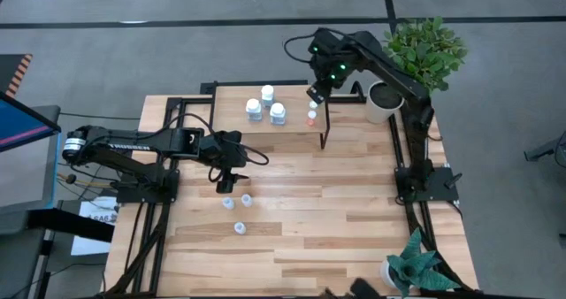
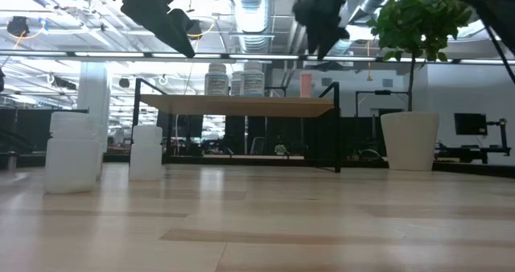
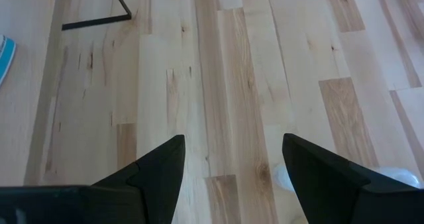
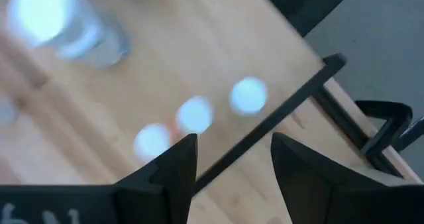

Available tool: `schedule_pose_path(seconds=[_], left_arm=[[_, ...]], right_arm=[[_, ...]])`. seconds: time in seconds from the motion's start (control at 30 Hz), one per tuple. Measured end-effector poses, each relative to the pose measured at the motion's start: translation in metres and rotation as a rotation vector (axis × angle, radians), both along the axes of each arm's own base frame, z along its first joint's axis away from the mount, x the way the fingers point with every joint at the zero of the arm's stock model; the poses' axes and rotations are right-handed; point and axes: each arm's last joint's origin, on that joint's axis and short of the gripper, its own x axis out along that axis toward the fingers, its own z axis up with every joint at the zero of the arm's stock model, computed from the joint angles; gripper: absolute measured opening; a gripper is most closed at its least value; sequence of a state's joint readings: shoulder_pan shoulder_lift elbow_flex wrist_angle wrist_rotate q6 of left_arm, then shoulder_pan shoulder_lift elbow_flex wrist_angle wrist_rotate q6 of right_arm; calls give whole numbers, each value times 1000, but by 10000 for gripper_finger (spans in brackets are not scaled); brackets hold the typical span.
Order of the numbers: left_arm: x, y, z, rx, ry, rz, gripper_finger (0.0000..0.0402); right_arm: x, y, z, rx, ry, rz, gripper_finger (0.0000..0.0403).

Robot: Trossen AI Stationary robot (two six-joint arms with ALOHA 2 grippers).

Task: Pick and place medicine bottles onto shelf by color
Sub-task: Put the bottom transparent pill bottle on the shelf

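Observation:
The shelf (image 1: 292,126) stands at the table's far middle on thin black legs. Three larger white bottles (image 1: 267,104) stand on its left part. Small white-capped bottles (image 4: 195,113), one with an orange tint (image 1: 311,117), line its right end. My right gripper (image 1: 315,95) hangs open above them, apart from them; the right wrist view shows nothing between its fingers (image 4: 232,141). My left gripper (image 1: 225,186) stays open above the table's left middle, well above the planks and to the far side of three small pale bottles (image 1: 237,209) standing on the planks. One of them shows beside its finger (image 3: 283,177).
A potted plant in a white pot (image 1: 382,103) stands right of the shelf at the far right. Another plant (image 1: 416,268) sits at the near right corner. Bare planks (image 1: 336,210) lie between the arms and toward the near edge.

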State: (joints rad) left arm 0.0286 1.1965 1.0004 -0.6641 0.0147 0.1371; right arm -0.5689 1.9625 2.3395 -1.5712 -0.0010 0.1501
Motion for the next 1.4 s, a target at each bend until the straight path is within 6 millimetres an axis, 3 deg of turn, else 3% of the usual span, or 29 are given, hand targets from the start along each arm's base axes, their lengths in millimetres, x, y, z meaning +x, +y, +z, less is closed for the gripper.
schedule_pose_path(seconds=[0.3, 0.43, 0.6, 0.73, 0.9, 1.03, 1.2, 1.4], left_arm=[[-8, 0, -6, -44, 99, 43, 242], [-12, -1, -9, -72, 155, 82, 242], [-12, -1, -9, -83, 153, 97, 242], [-12, -1, -9, -90, 153, 106, 242], [-12, -1, -9, -95, 153, 115, 242], [-12, -1, -8, -84, 148, 99, 242], [-12, -1, -8, -83, 148, 99, 242], [-11, 0, -8, -88, 146, 105, 242]], right_arm=[[-15, 91, 50, -79, -136, 247, 195], [-21, 127, 47, -70, -113, 373, 187], [-41, 162, 9, -5, 3, 455, 174], [-68, 181, -36, 4, -43, 464, 162], [-109, 204, -103, 14, -253, 464, 147], [-136, 217, -151, 16, -522, 506, 134], [-160, 219, -182, -75, -895, 526, 119], [-180, 210, -209, -252, -1043, 381, 110]])
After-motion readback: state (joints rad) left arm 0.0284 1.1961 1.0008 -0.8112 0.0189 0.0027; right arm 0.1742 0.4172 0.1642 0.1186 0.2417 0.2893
